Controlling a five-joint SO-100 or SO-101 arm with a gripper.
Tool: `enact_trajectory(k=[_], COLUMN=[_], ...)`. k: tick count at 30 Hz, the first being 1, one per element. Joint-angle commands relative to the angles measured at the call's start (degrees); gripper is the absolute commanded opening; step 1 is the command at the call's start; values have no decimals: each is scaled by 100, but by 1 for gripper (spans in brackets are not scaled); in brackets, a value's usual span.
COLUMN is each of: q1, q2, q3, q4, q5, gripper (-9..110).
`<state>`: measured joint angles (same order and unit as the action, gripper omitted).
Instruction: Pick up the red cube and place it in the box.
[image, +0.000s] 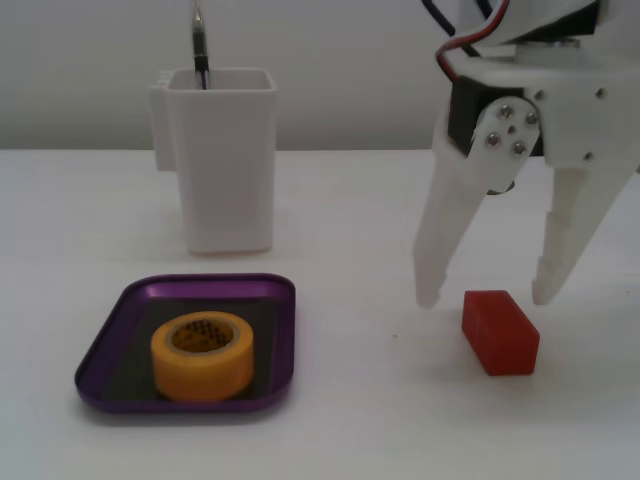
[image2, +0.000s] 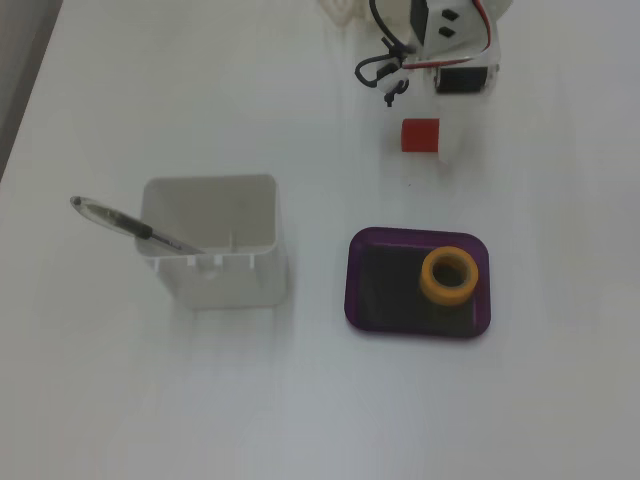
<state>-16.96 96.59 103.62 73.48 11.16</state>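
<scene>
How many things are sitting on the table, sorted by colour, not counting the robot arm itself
Red: 1, the red cube
Yellow: 1, the tape roll, lying in the tray
Purple: 1, the tray
White: 1, the tall container
Black: 1, the pen, standing in the container
Total: 5

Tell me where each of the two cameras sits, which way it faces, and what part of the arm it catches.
A fixed view: raised above the table, facing forward and down across it; the open gripper hangs over the red cube, with its white wrist housing above.
A fixed view: high above, looking down; only the arm's end shows at the top edge, above the red cube.
Shared: the purple box, yellow tape roll inside it, white container holding a pen.
</scene>
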Motion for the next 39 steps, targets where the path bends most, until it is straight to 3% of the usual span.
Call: enact_trajectory(k=[1, 12, 20, 23, 28, 39], q1=[-53, 9, 18, 18, 26, 527], q2=[-229, -563, -563, -571, -563, -44], q3=[-334, 35, 721, 800, 782, -369], q4=[158, 62, -765, -976, -1151, -1090], q5=[185, 149, 114, 114, 149, -53], gripper=[30, 30, 30, 24, -2, -1])
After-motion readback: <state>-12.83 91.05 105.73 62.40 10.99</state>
